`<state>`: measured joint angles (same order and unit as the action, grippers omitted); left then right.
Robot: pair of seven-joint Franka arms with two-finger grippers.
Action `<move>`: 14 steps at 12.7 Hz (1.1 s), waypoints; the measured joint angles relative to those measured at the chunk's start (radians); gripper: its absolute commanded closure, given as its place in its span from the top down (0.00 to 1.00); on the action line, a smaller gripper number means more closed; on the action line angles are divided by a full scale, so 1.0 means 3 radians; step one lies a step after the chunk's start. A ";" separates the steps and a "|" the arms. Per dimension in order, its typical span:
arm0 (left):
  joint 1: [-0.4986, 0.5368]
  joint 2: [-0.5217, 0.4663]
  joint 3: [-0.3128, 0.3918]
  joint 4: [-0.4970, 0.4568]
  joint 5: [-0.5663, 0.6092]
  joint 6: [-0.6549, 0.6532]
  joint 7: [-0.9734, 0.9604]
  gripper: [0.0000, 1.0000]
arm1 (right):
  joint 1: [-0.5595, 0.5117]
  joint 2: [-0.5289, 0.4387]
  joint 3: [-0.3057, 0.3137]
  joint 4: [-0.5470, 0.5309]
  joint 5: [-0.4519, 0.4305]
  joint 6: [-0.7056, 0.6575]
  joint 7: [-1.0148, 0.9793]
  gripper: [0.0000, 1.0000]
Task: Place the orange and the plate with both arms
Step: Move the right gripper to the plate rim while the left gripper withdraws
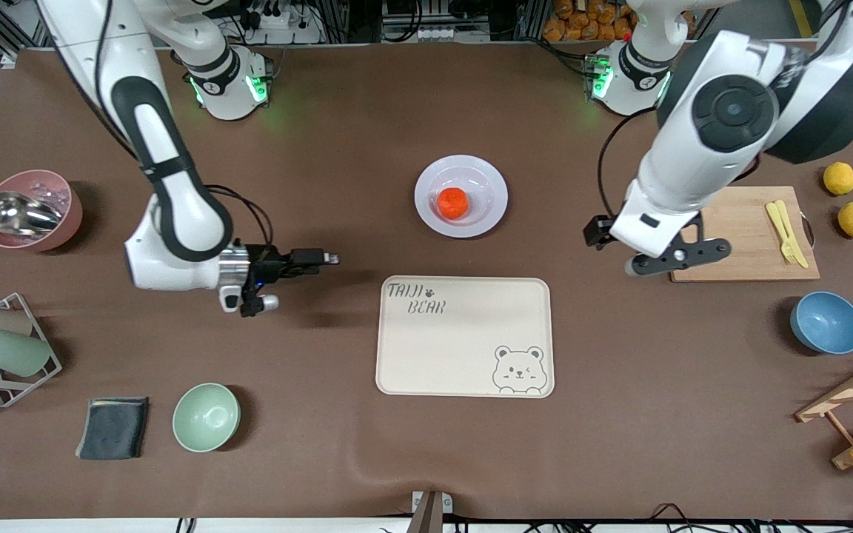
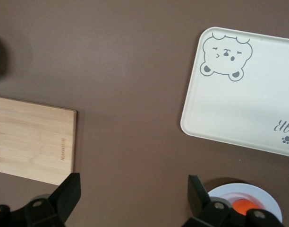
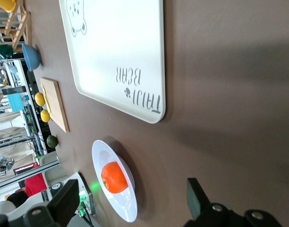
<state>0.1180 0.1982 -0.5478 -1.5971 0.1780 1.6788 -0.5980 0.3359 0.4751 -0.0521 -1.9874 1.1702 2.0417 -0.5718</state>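
Note:
The orange [image 1: 453,203] lies in the sunken centre of the pale plate [image 1: 489,178], which sits on the table farther from the front camera than the cream bear tray [image 1: 465,337]. My left gripper [image 1: 656,252] is open and empty over bare table between the plate and the cutting board [image 1: 741,237]. Its wrist view shows the gripper [image 2: 132,196], the plate [image 2: 262,193] and the orange [image 2: 242,206]. My right gripper [image 1: 300,280] is open and empty over bare table, toward the right arm's end from the tray. Its wrist view shows the gripper [image 3: 130,203], the orange [image 3: 114,177] and the plate [image 3: 101,152].
The cutting board carries yellow cutlery [image 1: 785,231]. Two lemons [image 1: 839,178], a blue bowl [image 1: 827,323] and a wooden rack [image 1: 852,392] stand at the left arm's end. A pink bowl with a scoop [image 1: 30,209], a cup rack [image 1: 4,348], a dark cloth [image 1: 113,427] and a mint bowl [image 1: 206,417] stand at the right arm's end.

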 measured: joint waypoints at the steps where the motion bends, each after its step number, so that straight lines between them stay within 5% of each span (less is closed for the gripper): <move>1: 0.0038 -0.0056 -0.0001 0.0000 -0.0010 -0.0051 0.0096 1.00 | 0.0078 0.0050 0.0000 -0.0054 0.0131 0.0051 -0.0140 1.00; 6: 0.0064 -0.0260 0.0117 -0.0008 -0.0097 -0.0229 0.0700 1.00 | 0.0231 0.0174 0.0001 -0.0266 0.0572 0.0054 -0.0430 1.00; 14: -0.0362 -0.0758 0.1255 -0.0008 -0.0245 -0.0875 0.1980 1.00 | 0.0785 0.0174 0.0003 -0.0397 0.1066 0.0392 -0.0434 0.88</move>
<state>0.0095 -0.0293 -0.1713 -1.5994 0.1045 1.4162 -0.0041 0.5713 0.5274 -0.0512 -2.1064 1.4900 2.1592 -0.7019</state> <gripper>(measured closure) 0.000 0.070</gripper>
